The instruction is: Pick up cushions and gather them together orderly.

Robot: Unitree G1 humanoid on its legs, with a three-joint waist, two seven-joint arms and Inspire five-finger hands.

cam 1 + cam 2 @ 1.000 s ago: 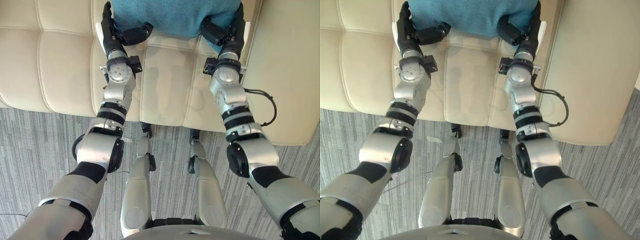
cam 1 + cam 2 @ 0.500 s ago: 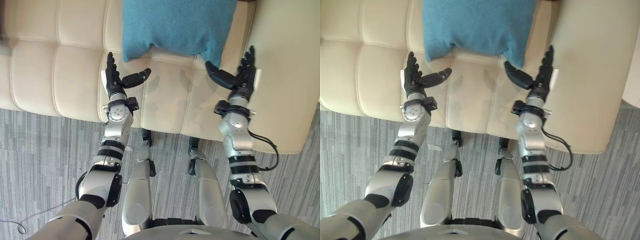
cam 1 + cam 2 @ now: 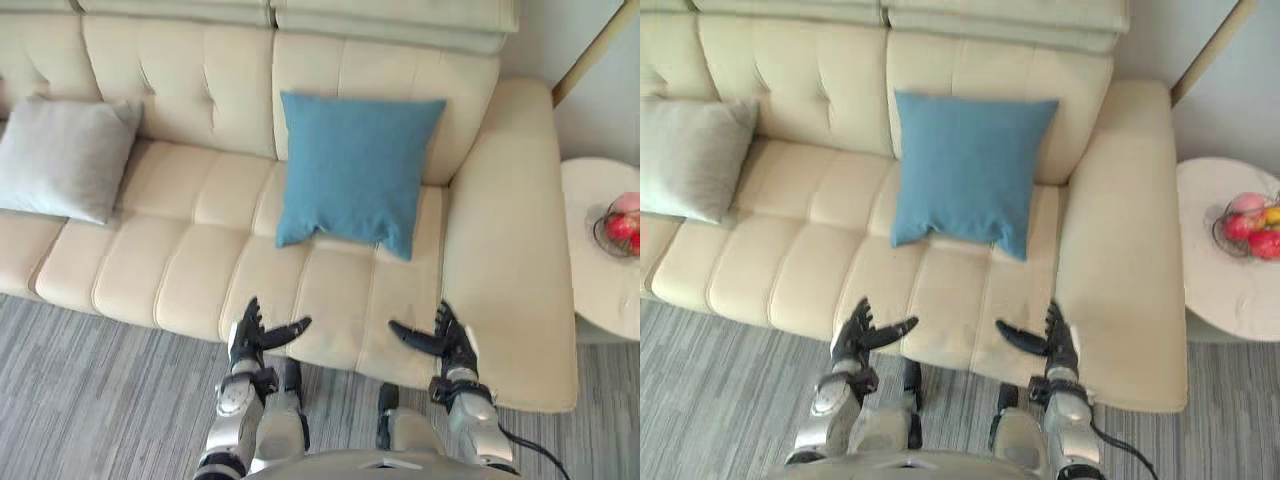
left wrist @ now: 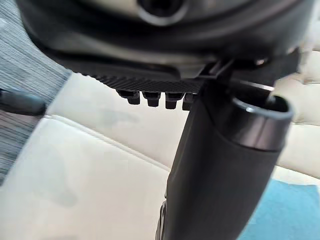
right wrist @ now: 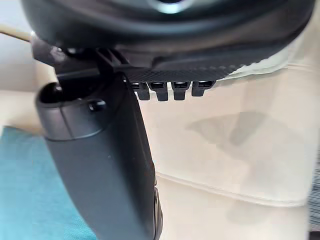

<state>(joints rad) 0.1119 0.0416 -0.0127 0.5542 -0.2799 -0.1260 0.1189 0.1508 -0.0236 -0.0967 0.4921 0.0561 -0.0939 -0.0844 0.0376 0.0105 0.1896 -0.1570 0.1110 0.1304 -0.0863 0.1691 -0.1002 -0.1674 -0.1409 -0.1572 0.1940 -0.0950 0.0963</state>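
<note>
The left hand [image 3: 255, 335] and right hand [image 3: 447, 342] are held empty, fingers straight, over the near edge of the sofa [image 3: 180, 270], perhaps touching it. Beyond them the blue cushion [image 3: 355, 170] is propped against the backrest, well apart from the grey cushion [image 3: 62, 155] at far left. The grey one is judged next to be fetched and set beside it.

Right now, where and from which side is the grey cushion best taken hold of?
Probably by its two side edges, left robot hand on one, right robot hand on the other, from the front. The grey cushion leans against the sofa backrest, face forward, so its back is blocked, its edges exposed.
</note>
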